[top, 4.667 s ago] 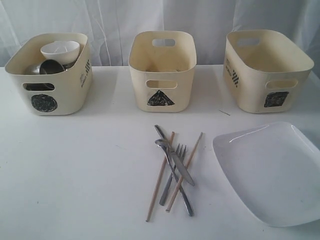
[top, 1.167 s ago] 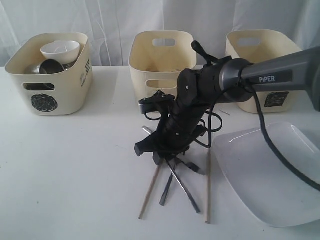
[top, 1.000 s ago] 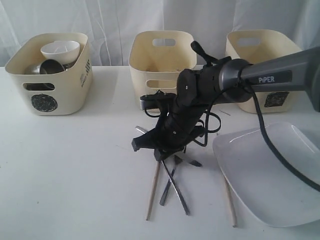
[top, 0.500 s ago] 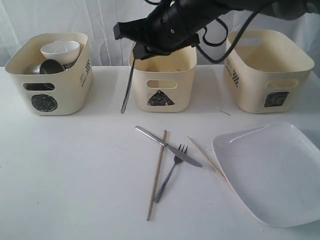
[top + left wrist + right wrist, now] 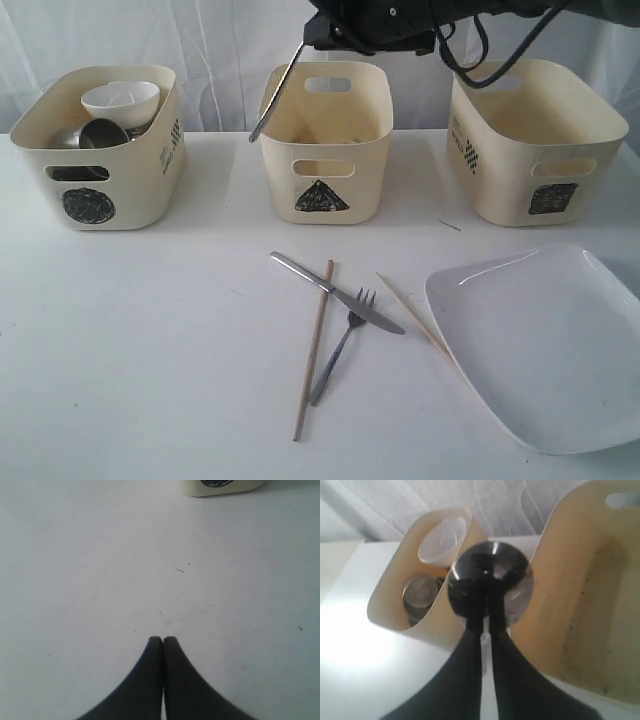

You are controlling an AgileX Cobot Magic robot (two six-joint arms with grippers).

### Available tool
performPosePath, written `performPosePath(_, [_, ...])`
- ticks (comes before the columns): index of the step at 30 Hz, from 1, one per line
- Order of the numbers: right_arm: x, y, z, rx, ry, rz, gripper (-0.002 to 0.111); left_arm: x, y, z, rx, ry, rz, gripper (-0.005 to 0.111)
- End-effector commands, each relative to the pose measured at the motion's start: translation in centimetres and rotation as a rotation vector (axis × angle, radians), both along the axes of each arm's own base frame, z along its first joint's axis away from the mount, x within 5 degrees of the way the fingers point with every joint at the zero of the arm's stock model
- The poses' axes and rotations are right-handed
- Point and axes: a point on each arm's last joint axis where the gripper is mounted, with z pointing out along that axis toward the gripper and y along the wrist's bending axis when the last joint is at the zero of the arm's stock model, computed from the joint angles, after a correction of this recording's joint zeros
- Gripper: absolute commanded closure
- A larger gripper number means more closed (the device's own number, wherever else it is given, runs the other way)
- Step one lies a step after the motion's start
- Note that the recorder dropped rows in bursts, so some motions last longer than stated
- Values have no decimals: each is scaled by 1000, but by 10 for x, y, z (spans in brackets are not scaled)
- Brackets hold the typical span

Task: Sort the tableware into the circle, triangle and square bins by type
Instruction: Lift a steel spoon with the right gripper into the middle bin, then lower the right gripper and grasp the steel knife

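My right gripper is high above the triangle bin, shut on the steel spoon. The spoon hangs slanting down beside that bin's left rim. From the right wrist, the spoon's bowl shows past the shut gripper. On the table lie the knife, fork, two chopsticks and the white plate. The circle bin holds the white bowl and steel mugs. My left gripper is shut and empty over bare table.
The square bin stands at the back right, behind the plate. A white curtain hangs behind the three bins. The right arm's cables droop over the square bin. The circle bin's lower edge shows far ahead in the left wrist view.
My right gripper has carried the spoon up from the table to the triangle bin's left rim. The cutlery on the table has shifted.
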Motion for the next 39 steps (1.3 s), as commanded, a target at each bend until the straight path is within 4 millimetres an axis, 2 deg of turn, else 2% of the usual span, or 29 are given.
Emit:
performPosePath(1, [6, -13, 11, 32, -68, -74, 108, 0, -1, -1, -6, -1, -11, 107])
performPosePath(7, [10, -17, 15, 39, -129, -135, 108, 0, -1, -1, -6, -1, -11, 107])
performPosePath(11, [23, -20, 4, 37, -156, -196, 108, 0, -1, -1, -6, -1, -11, 107])
performPosePath(19, [59, -24, -60, -14, -147, -316, 108, 0, -1, -1, -6, -1, -11, 107])
performPosePath(21, [64, -23, -77, -28, -120, -317, 108, 0, -1, -1, -6, -1, -11, 107])
performPosePath(25, [67, -21, -97, -63, -78, -290, 106, 0, -1, -1, -6, -1, -11, 107])
performPosePath(32, [64, -18, -101, -118, -58, -216, 84, 0, -1, -1, -6, -1, -11, 107])
performPosePath(35, [57, -15, -92, -135, -35, -154, 83, 0, -1, -1, -6, -1, -11, 107])
performPosePath(39, [33, -11, -73, -255, 44, 40, 83, 0, -1, -1, -6, -1, -11, 107])
